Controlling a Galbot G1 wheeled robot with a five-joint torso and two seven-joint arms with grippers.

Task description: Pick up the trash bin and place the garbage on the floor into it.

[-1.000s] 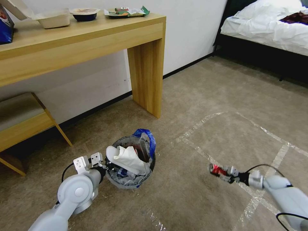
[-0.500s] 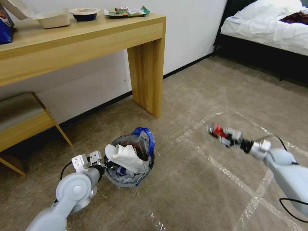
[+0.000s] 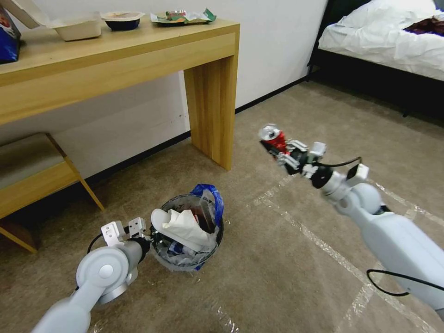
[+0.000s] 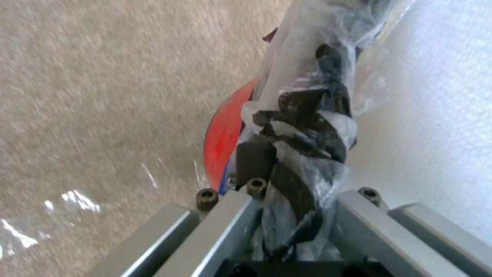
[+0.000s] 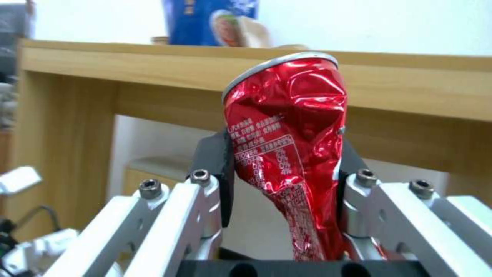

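In the head view, the left tool (image 3: pixel 149 239) is clamped on the near rim of the trash bin (image 3: pixel 187 233), which sits low over the floor (image 3: pixel 286 277), its blue-handled liner already stuffed with white tissues (image 3: pixel 185 226); holding it by the rim keeps the mouth facing up and free to take more. The right tool (image 3: pixel 283 151) is raised well above the carpet, off to the bin's right near the leg of the wooden table (image 3: pixel 138 46), and grips a crushed red drink can (image 3: pixel 273 137) pointing up and away, apparently carried high so it can come down over the bin's opening. In the left wrist view, the left tool (image 4: pixel 266 181) pinches the crumpled, black-printed bag (image 4: pixel 307 127) at the bin's rim, so the liner cannot slip. In the right wrist view, the right tool (image 5: pixel 284 161) is closed on the dented can (image 5: pixel 287 134) at its squashed waist, a narrow place that gives the pads firm purchase.
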